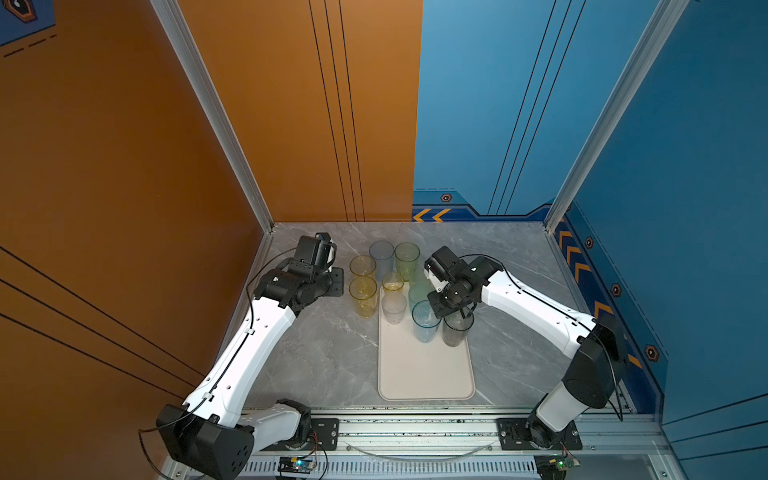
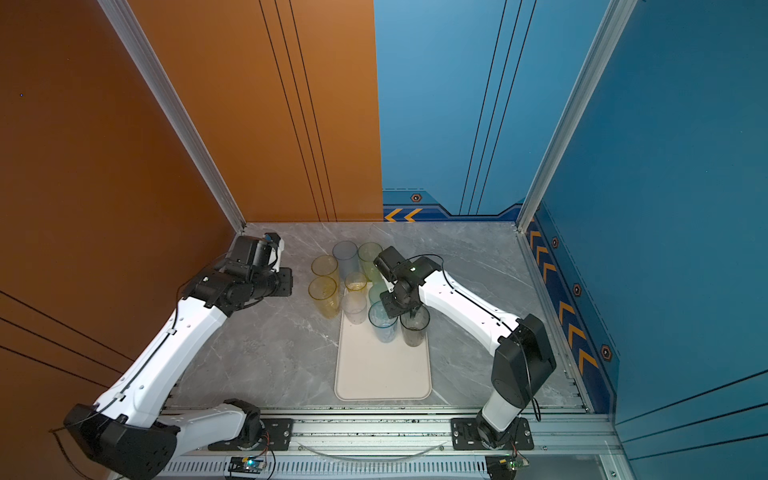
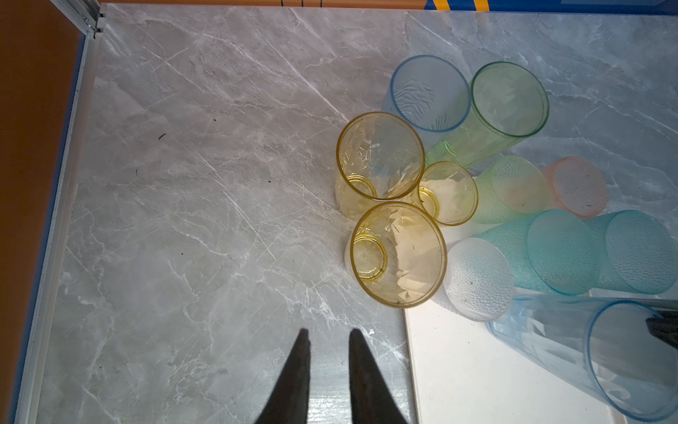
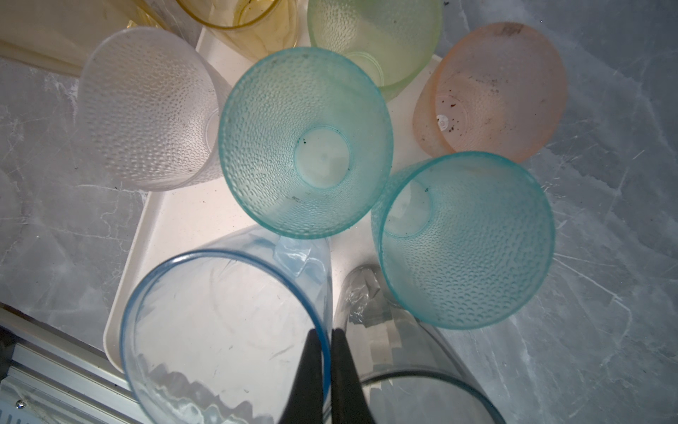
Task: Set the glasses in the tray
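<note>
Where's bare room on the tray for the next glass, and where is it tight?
The near half of the tray, from the blue glass and grey glass to the near rim, is bare. Its far end is packed with glasses. The table left of the tray's near half is bare too.

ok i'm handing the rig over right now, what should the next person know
Left gripper: open, empty, over the table near two big yellow glasses.
Right gripper: shut at the rims of the tall blue glass and grey glass; grip unclear.
Done: those two, a clear frosted glass and a teal glass stand on the tray.
To do: the yellows, pale blue glass and green glass stand off it.
</note>
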`<state>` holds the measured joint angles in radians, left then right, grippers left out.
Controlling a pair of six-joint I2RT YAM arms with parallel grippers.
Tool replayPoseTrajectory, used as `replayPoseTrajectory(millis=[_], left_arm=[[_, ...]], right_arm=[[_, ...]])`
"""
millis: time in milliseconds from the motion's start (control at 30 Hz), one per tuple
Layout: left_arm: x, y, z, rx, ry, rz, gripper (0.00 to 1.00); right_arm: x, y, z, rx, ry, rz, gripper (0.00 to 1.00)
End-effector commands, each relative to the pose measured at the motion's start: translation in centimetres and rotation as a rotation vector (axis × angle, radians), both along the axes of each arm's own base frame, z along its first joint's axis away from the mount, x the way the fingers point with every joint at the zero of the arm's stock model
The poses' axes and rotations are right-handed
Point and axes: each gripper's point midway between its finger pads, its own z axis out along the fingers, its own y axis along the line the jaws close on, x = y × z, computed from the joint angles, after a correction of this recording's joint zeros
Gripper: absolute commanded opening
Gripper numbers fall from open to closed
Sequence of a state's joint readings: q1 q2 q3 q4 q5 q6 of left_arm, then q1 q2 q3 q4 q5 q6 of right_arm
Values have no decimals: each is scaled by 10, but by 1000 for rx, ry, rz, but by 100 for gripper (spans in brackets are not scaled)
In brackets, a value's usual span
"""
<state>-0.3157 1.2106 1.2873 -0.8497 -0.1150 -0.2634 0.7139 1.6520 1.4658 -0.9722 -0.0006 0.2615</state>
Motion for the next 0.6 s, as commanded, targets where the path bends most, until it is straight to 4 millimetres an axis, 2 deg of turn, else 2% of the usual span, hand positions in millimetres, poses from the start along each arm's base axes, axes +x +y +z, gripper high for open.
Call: replayPoseTrajectory(millis=[0,567], left_arm=[[0,1,3,9,0,14,22],[0,-1,0,10,9,9,22]], right_arm=[[-4,2,2,15,6,15,6],[-5,1,-1,10,19,17,17]])
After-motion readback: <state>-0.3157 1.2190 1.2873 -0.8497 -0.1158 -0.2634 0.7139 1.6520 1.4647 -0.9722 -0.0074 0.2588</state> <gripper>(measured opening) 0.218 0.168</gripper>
